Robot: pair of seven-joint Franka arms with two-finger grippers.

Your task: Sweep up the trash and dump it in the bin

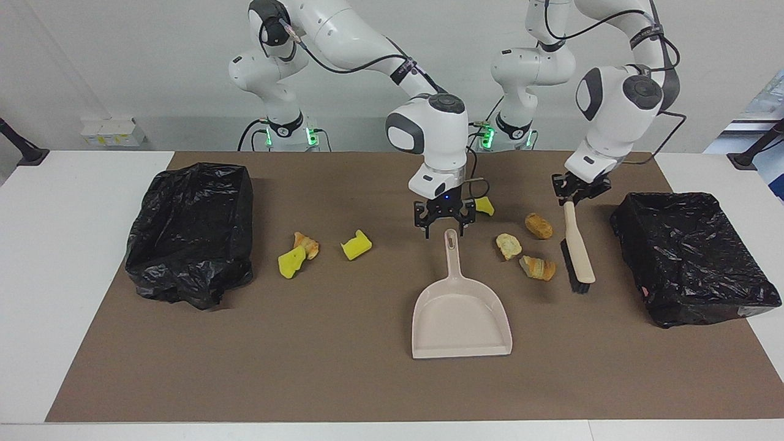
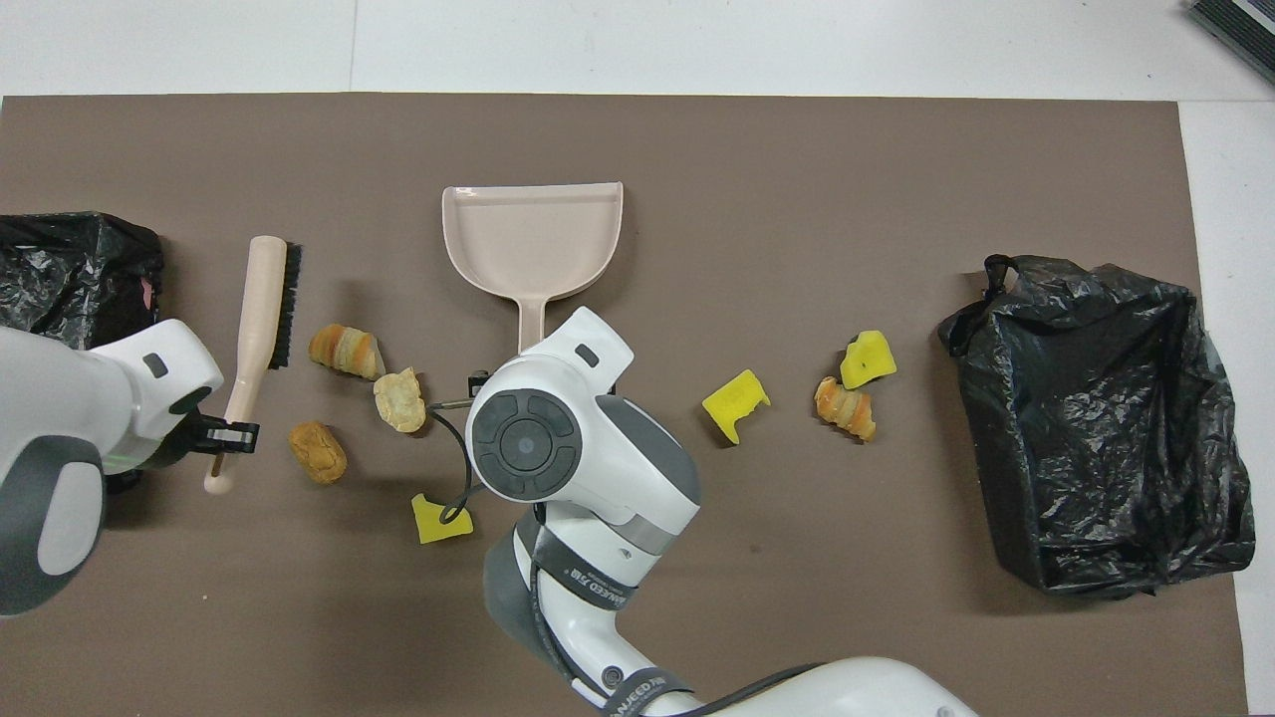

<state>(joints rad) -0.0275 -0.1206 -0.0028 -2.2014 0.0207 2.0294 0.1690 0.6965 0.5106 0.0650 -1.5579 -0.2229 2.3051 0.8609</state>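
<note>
Looking at the centre of the facing frame, I see my right gripper [image 1: 445,228] hanging over the tip of the dustpan [image 1: 460,318] handle, fingers spread to either side of it and not closed on it. My left gripper [image 1: 574,195], at centre right, is clamped on the brush [image 1: 578,252] handle, with the bristles held off the mat [image 1: 343,367].

The trash is seven small scraps. Four are tan-orange, crusty and bread-like: three lumps [image 1: 529,246] cluster between the dustpan handle and the brush, one of them pale [image 1: 508,245], and one lump [image 1: 307,244] sits at centre left. Three are bright yellow sponge: one chunk [image 1: 486,206] is half hidden by the right gripper, one wedge [image 1: 356,245] lies alone, and one chunk [image 1: 291,262] touches the centre-left lump.

Black-lined bins sit at the frame's sides, one [image 1: 191,233] at left, one [image 1: 692,254] at right, both on the mat's ends. The brush hangs between the cluster and the right-hand bin, apart from both. Bare mat fills the whole lower frame below the dustpan mouth.
</note>
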